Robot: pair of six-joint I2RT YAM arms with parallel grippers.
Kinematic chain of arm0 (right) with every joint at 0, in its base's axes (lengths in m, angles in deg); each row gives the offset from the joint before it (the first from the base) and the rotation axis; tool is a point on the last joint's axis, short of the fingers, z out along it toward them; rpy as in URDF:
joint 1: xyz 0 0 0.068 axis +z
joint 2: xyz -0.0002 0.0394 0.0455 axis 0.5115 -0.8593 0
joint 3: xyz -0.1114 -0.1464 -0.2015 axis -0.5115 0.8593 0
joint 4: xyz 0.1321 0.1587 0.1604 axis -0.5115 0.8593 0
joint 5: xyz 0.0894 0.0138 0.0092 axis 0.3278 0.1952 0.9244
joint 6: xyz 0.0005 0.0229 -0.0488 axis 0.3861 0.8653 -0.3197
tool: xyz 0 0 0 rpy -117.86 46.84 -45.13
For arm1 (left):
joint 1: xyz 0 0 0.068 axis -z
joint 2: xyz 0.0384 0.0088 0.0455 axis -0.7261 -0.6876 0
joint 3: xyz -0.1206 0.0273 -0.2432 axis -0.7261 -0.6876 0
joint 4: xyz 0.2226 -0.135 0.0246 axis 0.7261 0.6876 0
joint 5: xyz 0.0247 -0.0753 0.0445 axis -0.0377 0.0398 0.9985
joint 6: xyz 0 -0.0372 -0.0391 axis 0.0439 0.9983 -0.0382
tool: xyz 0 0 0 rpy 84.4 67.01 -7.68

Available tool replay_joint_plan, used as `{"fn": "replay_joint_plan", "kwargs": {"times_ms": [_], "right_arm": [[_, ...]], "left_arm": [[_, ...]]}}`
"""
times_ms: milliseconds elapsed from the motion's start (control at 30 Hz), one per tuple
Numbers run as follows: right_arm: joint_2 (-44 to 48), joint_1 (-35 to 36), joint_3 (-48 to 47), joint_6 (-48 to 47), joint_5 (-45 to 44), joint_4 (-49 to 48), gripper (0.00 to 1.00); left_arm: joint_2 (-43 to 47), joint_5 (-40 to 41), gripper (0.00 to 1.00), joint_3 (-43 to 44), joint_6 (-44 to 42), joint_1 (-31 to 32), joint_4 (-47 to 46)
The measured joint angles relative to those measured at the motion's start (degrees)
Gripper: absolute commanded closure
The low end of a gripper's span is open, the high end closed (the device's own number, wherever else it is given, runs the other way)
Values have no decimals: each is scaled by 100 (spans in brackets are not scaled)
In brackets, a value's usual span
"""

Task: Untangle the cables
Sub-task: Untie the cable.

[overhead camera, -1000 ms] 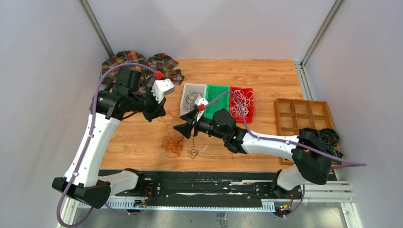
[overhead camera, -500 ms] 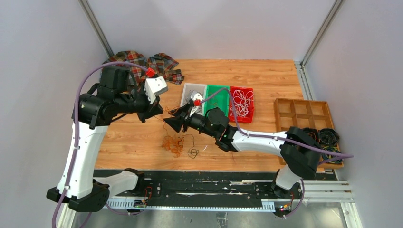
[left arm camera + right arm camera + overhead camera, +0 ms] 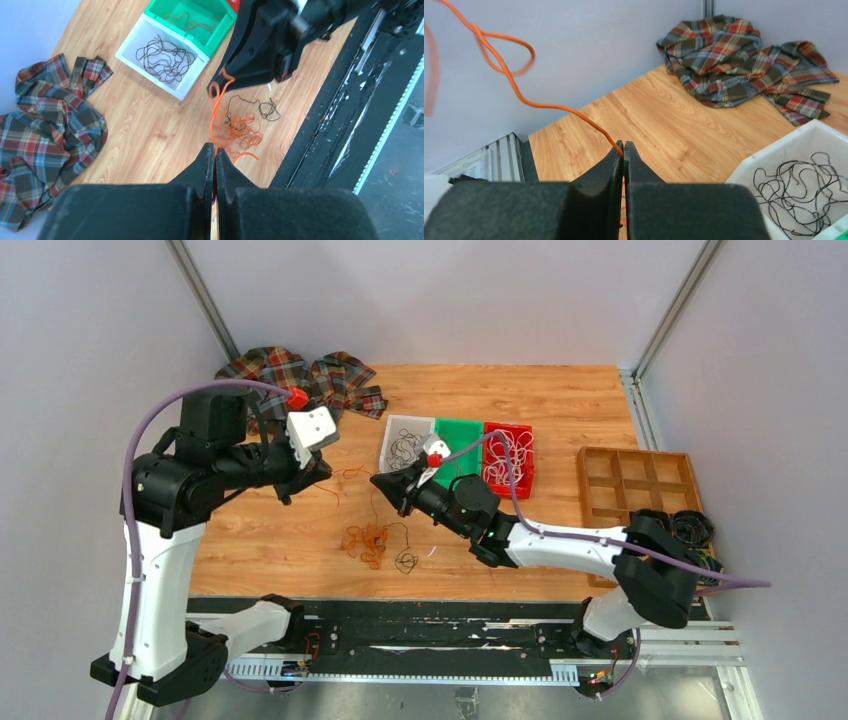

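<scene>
The orange cable [image 3: 365,543] lies mostly as a knotted heap on the bench [image 3: 560,400], just below the middle of the overhead view. A small black cable [image 3: 406,561] is looped just beside it, to the lower right. One orange strand rises out of the heap. The right hand [image 3: 623,149] is pinched tight on it, and its wrist view shows the orange line running out from between the closed fingers towards the upper left. The left hand [image 3: 215,149] is closed too, and the strand seems to run through its tips, with a short loose end hanging out past them, so I'd say both hold the same cable above the heap. This looks like the teasing-free step. Next the hands would need to draw apart gently, watching that the heap doesn't ride up. Then the freed orange could go to the green bin [image 3: 458,424], upper middle.
</scene>
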Motion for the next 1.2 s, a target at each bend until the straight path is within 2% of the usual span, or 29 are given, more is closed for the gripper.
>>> {"fn": "replay_joint_plan", "kwargs": {"times_ms": [233,267,300,367,400,433,667,833,967,1067,1133,1200], "right_arm": [[769,-271,103,-22,-66,33,100],[848,-345,146,-20,-63,37,99],[887,-398,175,-17,-61,39,99],[927,-487,199,-15,-26,85,99],[927,-520,199,0,15,111,99],[927,-540,197,22,96,149,99],[782,-492,-323,151,872,824,99],[662,-308,-772,92,1300,1270,99],[428,-107,-1132,-46,1534,1714,99],[302,57,-1250,-146,1615,1930,99],[236,129,-1303,-219,1622,2063,99],[212,201,-1320,-284,1615,2149,99]], "left_arm": [[70,343,99,-282,-258,0,57],[76,413,94,-319,-302,0,57],[90,470,76,-356,-361,0,57],[136,527,29,-459,-466,0,57],[164,527,10,-518,-516,0,52],[199,503,0,-599,-514,2,59],[339,-111,2,-1252,-374,24,-15],[286,-334,0,-1252,-350,26,-326],[179,-560,4,-1075,-367,26,-455],[160,-852,10,-1080,-369,26,-516],[181,-1025,21,-1132,-376,26,-535],[227,-1108,37,-1259,-382,26,-553]]}}
